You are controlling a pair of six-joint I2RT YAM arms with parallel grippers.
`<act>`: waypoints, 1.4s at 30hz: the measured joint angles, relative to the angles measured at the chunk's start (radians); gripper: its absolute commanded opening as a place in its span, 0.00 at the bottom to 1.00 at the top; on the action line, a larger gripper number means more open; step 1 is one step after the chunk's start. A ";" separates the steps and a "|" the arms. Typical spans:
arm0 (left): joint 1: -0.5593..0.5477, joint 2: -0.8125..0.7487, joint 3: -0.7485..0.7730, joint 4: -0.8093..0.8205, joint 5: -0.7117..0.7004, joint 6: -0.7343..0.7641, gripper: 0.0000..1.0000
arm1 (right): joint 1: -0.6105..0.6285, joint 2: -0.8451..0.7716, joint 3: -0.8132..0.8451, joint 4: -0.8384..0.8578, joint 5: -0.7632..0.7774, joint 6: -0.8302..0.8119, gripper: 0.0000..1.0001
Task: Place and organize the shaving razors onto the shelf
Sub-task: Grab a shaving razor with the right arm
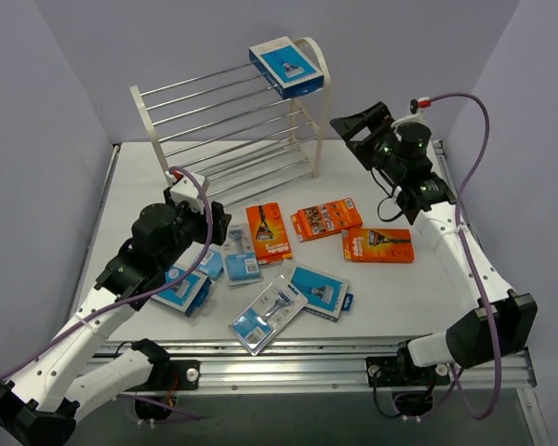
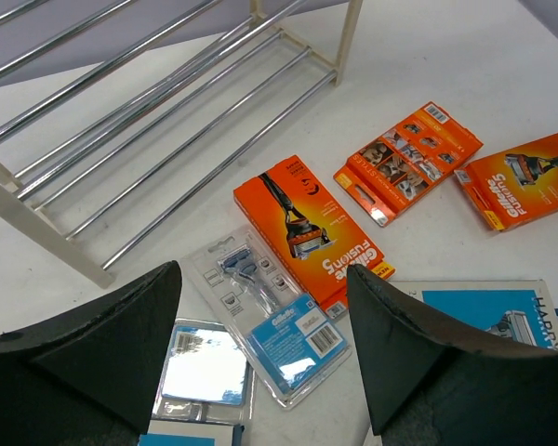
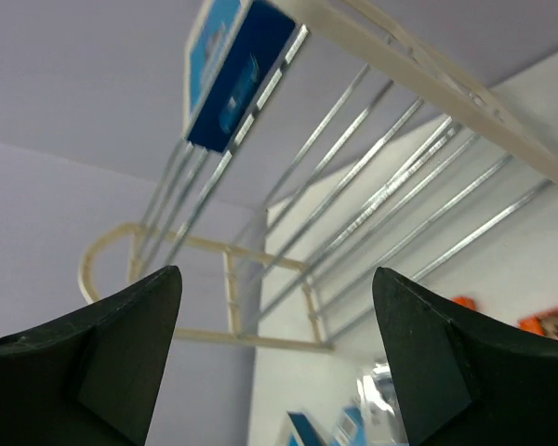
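Top tier of white-framed rack of thin chrome rods [image 1: 232, 121]: flat blue box [image 1: 284, 67] fills right end, rods left of it free. Bare white table [image 1: 391, 288] strip between rack foot and flat orange packs [image 1: 325, 218]. Lower-tier gaps probably tight.

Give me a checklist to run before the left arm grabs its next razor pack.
1. The left gripper is open and empty: ok.
2. The clear blister pack lies flat, in line with its fingers: ok.
3. That pack is free of the orange pack beside it: cannot tell.
4. The right gripper is open, empty, near the shelf: ok.
5. The blue box sits on the top tier with room beside it: ok.
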 measured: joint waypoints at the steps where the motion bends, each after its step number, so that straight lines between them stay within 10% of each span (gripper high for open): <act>1: 0.000 0.000 0.000 -0.001 -0.006 0.002 0.81 | 0.000 -0.033 -0.042 -0.015 -0.013 -0.026 0.78; 22: 0.000 0.047 0.013 -0.029 -0.115 0.045 0.81 | 0.144 -0.692 -0.769 -0.422 0.034 -0.211 0.60; 42: 0.000 0.055 0.018 -0.035 -0.163 0.060 0.81 | 0.151 -0.785 -1.027 -0.522 0.011 -0.130 0.60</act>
